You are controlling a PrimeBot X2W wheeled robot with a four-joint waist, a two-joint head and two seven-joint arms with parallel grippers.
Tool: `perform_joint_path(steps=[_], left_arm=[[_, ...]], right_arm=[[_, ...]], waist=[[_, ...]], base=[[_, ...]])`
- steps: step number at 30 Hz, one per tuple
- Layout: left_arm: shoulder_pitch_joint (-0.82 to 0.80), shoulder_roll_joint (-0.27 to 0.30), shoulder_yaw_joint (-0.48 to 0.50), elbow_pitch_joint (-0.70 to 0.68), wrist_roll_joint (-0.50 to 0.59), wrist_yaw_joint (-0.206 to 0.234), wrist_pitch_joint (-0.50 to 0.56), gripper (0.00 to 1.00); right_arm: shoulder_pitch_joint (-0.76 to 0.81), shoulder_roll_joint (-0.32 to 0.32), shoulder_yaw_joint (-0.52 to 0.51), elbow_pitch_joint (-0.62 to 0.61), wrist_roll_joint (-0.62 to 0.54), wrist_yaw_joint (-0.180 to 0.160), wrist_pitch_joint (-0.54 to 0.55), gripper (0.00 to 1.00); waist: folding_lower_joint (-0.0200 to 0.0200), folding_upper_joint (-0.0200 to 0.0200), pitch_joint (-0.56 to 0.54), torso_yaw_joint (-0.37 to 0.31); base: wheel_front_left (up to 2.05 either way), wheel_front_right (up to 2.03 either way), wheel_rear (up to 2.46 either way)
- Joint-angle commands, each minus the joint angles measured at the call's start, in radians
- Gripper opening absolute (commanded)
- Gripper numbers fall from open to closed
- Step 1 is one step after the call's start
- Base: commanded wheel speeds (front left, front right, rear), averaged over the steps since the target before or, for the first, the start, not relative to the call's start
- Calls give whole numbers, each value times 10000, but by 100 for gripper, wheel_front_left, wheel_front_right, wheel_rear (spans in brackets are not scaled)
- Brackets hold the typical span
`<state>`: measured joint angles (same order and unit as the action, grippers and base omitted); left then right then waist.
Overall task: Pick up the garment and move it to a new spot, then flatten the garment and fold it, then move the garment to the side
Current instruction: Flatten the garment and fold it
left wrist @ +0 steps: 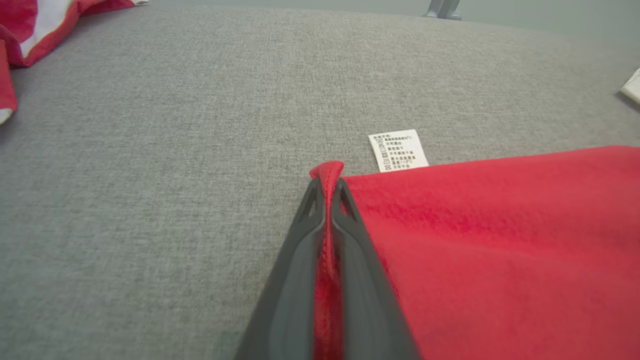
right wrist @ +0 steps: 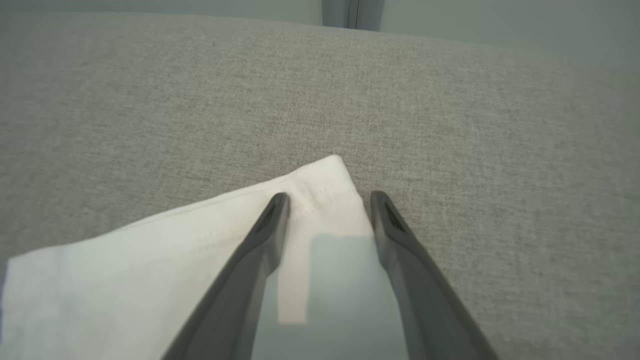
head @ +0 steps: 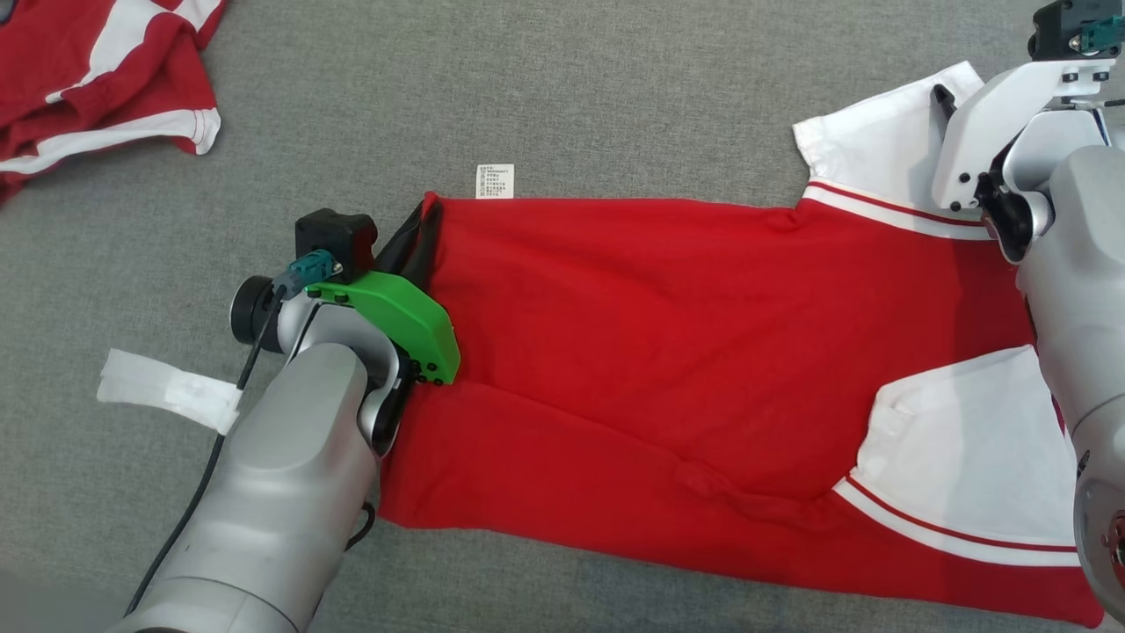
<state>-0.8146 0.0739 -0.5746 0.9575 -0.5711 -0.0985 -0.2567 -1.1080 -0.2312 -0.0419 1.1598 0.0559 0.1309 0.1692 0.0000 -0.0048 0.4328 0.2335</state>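
Your left gripper pinches a hem corner of the garment, your right gripper stands spread astride its white sleeve tip, and, laid nearly flat on the grey surface, it seems to await folding and moving aside.

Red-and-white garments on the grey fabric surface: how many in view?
2. The spread red-and-white garment lies at centre, its corner pinched by the left gripper; the crumpled red-and-white garment lies upper left in the head view, partly cut off.

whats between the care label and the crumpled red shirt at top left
Only bare grey surface between the care label and the crumpled red shirt, clearest in the head view.
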Motion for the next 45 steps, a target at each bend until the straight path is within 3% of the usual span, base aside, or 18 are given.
perform_joint_path(steps=[1, 3, 4, 5, 13, 19, 25, 31, 36, 45], left_arm=[[-193, 7, 18, 45, -75, -57, -53, 0], [-227, 24, 20, 96, -88, -46, -61, 0], [-232, 41, 30, 127, -101, -51, -65, 0], [-240, 60, 44, 162, -113, -46, -69, 0], [-143, 256, 168, 308, -114, -3, -82, 0], [198, 494, 272, 241, -90, 42, -92, 0], [629, 791, 300, 197, -113, 18, -87, 0], [1057, 1049, 175, 99, -65, -38, -87, 0], [1506, 1260, 133, -523, 144, 50, -87, 0], [3211, 1816, 549, -2570, 475, 507, -76, 0]], right_arm=[[106, 21, 49, 178, -45, -3, 36, 38], [95, 166, 374, 389, -126, -3, 128, 21], [103, 155, 486, 450, -124, -3, 90, 5], [94, 141, 560, 466, -87, -3, -46, 0], [-32, 356, 1052, 341, 595, -9, -1185, 0], [461, 418, 1990, -286, 1880, -8, -1744, 0], [1478, -78, 3171, -1881, 3735, -8, -1968, 0], [2903, -1014, 3878, -3884, 5370, -6, -2015, 0], [4312, -1576, 3784, -5328, 6091, -6, -2096, 0], [7002, -1450, 3011, -7405, 6346, -5, -2105, 0]], waist=[[0, 48, 7, -10], [0, 48, 18, -37], [0, 48, 22, -59], [0, 48, 23, -86], [0, 48, -196, -429], [0, 48, -704, -844], [0, 48, -1305, -1294], [0, 48, -2001, -1612], [0, 48, -2562, -1754], [0, 48, -3102, -1955]], base=[[0, 0, 0], [0, 0, 0], [0, 0, 0], [0, 0, 0], [0, 0, 0], [0, 0, 0], [0, 0, 0], [0, 0, 0], [0, 0, 0], [0, 0, 0]])
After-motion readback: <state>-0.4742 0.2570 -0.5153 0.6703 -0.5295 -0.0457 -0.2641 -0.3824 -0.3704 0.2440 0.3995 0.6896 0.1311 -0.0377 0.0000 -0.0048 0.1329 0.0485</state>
